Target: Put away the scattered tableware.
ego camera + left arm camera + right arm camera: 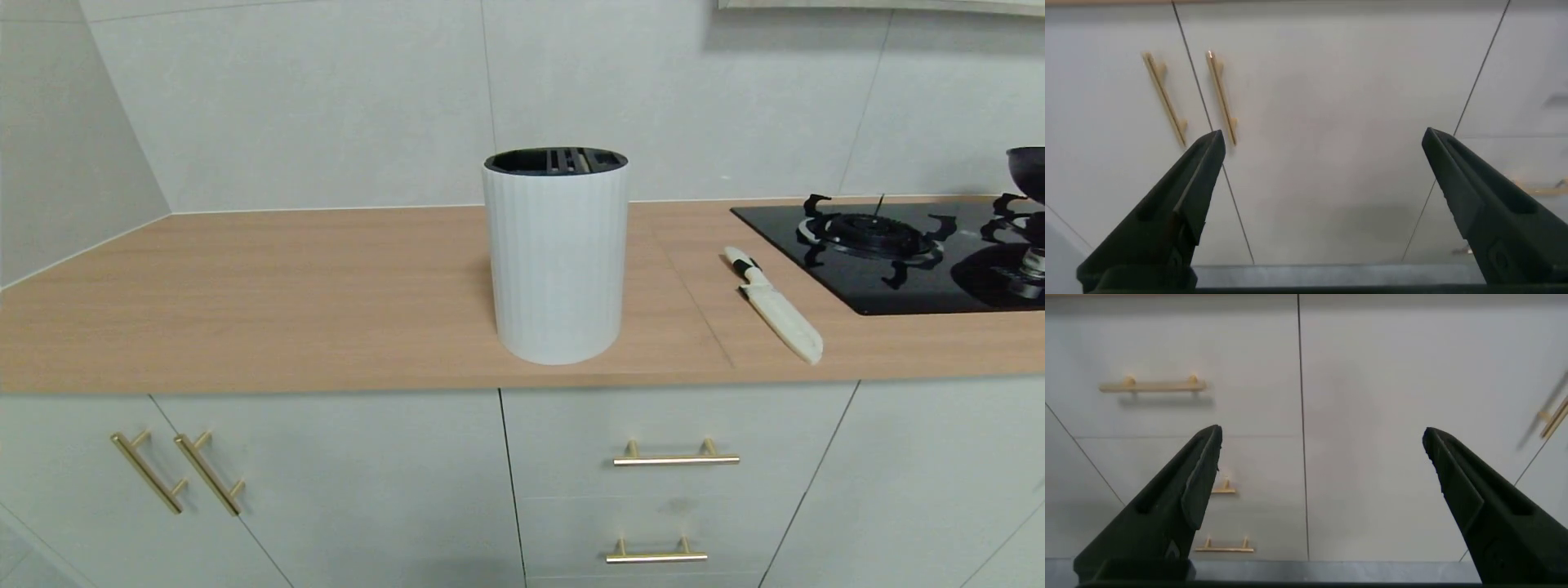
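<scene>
A white knife (pixel 771 304) with a black-banded handle lies flat on the wooden countertop (pixel 286 302), right of centre in the head view.
It sits between the white ribbed cylindrical holder with a black slotted top (pixel 558 261) at centre and the black gas hob (pixel 890 253) at right, touching neither. The left gripper (pixel 1323 137) and right gripper (pixel 1322 433) gape wide, holding nothing, facing pale cabinet fronts (pixel 1355 122).

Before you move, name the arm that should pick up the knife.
Right, probably. The knife lies right of the white holder, toward the stove, on that arm's side. Both the right gripper and left gripper are open, facing cabinet doors.
</scene>
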Controlling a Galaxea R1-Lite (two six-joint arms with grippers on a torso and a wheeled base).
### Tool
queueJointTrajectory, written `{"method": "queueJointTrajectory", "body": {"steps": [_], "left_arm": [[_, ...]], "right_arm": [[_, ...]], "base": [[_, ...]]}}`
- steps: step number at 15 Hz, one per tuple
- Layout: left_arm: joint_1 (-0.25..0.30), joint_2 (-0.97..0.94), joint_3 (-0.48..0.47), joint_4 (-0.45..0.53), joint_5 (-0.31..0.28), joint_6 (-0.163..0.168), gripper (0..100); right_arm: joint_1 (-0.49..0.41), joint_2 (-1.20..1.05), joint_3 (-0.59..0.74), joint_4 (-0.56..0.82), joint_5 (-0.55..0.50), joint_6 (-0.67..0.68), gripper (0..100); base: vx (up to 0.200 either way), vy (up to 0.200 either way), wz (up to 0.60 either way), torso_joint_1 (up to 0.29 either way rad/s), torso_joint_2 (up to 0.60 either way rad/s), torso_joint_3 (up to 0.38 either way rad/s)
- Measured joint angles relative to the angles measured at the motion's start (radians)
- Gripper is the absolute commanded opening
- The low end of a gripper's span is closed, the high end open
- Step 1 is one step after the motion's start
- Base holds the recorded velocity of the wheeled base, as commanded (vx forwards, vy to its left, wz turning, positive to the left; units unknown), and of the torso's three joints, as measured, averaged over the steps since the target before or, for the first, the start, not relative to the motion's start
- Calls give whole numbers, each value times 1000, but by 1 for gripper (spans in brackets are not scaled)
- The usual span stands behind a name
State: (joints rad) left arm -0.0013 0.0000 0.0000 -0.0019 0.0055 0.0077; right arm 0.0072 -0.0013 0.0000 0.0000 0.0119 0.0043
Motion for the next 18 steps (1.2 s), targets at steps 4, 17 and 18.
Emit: {"method": "queueJointTrajectory", "body": {"steps": [4,17,18], "left_arm": [[0,0,0,0,0,0,100],[0,0,0,1,0,0,100],[0,0,0,0,0,0,100]], "right_arm": [[0,0,0,0,0,0,100],[0,0,0,0,0,1,100],[0,0,0,0,0,0,100]], "base": [[0,0,0,203,-476,-282],[0,0,0,238,-527,-290],[0,0,0,271,-574,-310]]}}
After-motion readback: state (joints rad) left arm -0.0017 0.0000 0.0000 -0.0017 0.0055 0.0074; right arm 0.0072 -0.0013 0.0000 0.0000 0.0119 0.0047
